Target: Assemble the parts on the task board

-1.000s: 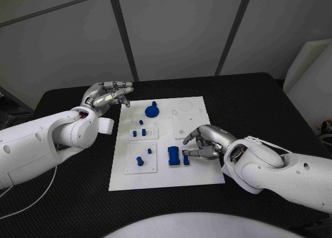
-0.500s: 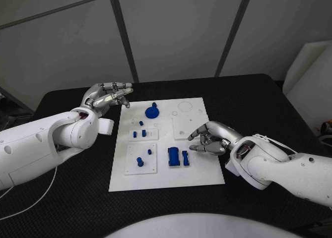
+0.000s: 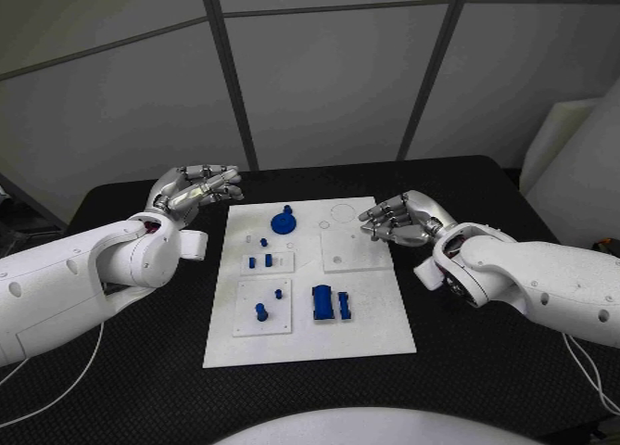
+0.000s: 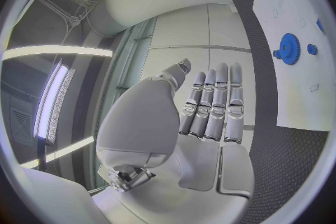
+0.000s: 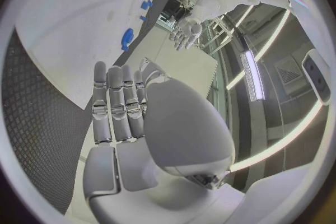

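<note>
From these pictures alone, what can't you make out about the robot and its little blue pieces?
- Small blue parts on the task board, head view: too small to tell whether they stand in holes or lie loose.
- Blue gear-like part, left wrist view: the board beyond it is cut off by the circle's rim.
- Right hand, head view: its fingers curl in, hiding whether anything is inside.

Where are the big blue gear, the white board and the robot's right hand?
blue gear (image 3: 284,222), head view, middle of its disc.
task board (image 3: 376,334), head view, bare near corner.
right hand (image 3: 403,221), head view, its knuckles.
</note>
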Controlling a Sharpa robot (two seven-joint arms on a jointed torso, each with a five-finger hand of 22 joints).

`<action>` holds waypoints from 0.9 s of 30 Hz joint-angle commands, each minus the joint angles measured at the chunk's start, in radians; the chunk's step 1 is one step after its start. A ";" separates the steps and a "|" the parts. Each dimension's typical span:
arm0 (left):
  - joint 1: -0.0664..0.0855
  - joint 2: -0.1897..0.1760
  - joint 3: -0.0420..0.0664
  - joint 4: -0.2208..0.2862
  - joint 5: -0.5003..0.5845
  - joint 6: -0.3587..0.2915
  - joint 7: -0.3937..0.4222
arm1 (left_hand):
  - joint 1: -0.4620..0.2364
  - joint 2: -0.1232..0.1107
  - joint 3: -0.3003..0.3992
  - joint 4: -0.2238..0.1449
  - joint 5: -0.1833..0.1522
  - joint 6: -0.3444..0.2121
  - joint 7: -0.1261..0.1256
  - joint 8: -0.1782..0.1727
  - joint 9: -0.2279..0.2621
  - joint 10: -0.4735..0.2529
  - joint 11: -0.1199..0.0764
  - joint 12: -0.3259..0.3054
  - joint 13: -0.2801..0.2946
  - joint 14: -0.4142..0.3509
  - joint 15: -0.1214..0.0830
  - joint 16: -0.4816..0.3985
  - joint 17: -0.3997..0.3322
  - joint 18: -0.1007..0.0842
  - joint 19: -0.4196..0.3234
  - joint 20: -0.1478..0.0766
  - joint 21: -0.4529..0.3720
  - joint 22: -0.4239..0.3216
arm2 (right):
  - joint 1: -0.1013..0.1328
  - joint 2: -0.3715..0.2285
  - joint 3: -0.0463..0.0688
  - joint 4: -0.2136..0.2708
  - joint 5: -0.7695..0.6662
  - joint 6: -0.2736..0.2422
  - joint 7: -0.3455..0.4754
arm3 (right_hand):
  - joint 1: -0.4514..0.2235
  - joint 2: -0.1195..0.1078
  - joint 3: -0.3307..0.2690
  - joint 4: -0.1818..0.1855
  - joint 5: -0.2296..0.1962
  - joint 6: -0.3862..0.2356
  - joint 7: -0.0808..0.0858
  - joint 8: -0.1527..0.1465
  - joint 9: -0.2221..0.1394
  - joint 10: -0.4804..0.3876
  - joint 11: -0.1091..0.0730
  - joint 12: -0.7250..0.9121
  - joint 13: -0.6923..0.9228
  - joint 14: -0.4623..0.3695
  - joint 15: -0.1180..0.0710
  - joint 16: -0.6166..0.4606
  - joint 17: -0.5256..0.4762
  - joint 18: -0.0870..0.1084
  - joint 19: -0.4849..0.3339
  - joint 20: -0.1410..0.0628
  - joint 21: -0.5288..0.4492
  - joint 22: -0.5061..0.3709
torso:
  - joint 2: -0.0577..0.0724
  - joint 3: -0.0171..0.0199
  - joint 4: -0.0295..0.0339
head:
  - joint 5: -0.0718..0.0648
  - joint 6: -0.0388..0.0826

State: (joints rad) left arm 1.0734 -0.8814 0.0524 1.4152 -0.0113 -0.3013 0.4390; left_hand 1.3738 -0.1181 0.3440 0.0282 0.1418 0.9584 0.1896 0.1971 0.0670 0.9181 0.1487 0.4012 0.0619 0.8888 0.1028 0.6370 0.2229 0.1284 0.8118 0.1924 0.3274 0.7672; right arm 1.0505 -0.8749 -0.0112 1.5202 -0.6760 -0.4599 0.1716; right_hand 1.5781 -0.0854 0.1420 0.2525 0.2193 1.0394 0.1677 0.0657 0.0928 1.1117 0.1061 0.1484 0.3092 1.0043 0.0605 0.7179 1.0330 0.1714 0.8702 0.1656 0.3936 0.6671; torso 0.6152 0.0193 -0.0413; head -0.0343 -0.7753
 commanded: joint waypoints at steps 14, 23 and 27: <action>-0.005 0.099 0.002 -0.141 0.147 -0.098 0.102 | 0.012 0.015 -0.071 0.032 -0.005 -0.014 -0.030 -0.122 -0.002 0.038 0.050 -0.263 0.000 -0.010 0.073 -0.472 -0.160 0.053 -0.154 0.097 -0.254 -0.302 | 0.012 0.194 0.044 -0.378 0.419 0.087 0.224 | -0.051 0.013 0.018 -0.047 0.013 -0.035 0.014 -0.002 -0.026 0.002 0.026 -0.086 -0.248 0.061 0.022 -0.385 -0.030 0.013 0.097 0.042 -0.285 -0.290 | -0.034 -0.0055 -0.0016 | -0.001 0.020; -0.008 0.110 -0.001 -0.144 0.118 -0.092 0.072 | -0.479 0.118 -0.172 -0.028 -0.053 -0.350 -0.085 -0.197 -0.067 -0.301 -0.021 -0.318 -0.062 -0.321 0.010 -0.540 -0.223 0.006 -0.385 -0.006 -0.327 -0.477 | 0.010 0.202 0.043 -0.386 0.387 0.054 0.195 | -0.594 0.085 -0.038 -0.124 -0.067 -0.387 -0.049 -0.066 -0.093 -0.390 -0.019 -0.148 -0.309 -0.299 -0.060 -0.539 -0.392 -0.052 -0.229 -0.031 -0.394 -0.446 | -0.035 -0.0061 0.0005 | 0.001 0.025; -0.010 0.109 -0.007 -0.108 0.105 -0.137 0.073 | -0.614 0.118 -0.198 -0.028 -0.066 -0.441 -0.101 -0.197 -0.067 -0.394 -0.040 -0.330 -0.062 -0.406 -0.007 -0.555 -0.223 -0.037 -0.449 -0.034 -0.327 -0.520 | 0.009 0.190 0.039 -0.341 0.417 0.016 0.211 | -0.741 0.085 -0.055 -0.142 -0.090 -0.485 -0.066 -0.066 -0.093 -0.498 -0.032 -0.148 -0.309 -0.405 -0.060 -0.566 -0.488 -0.064 -0.325 -0.051 -0.394 -0.479 | -0.041 -0.0081 0.0067 | 0.006 0.048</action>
State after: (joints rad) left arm 1.0627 -0.7734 0.0454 1.2938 0.1107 -0.3980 0.5083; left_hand 1.0433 -0.0381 0.2002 0.0194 0.1036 0.7102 0.1222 0.0227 0.0216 0.7200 0.1490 0.0963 0.0205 0.6632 0.1312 0.1122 0.0210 0.1307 0.4989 0.2165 0.0249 0.3388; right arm 1.0578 -0.6839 0.0275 1.1632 -0.2862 -0.4070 0.3625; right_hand 1.1502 -0.0230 0.1185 0.1529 0.1778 0.7619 0.1395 0.0220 0.0224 0.8429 0.1025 0.0214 0.0210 0.8236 0.0283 0.2084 0.7488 0.1468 0.7487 0.1576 0.0272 0.2581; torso 0.5791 0.0130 -0.0394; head -0.0316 -0.7394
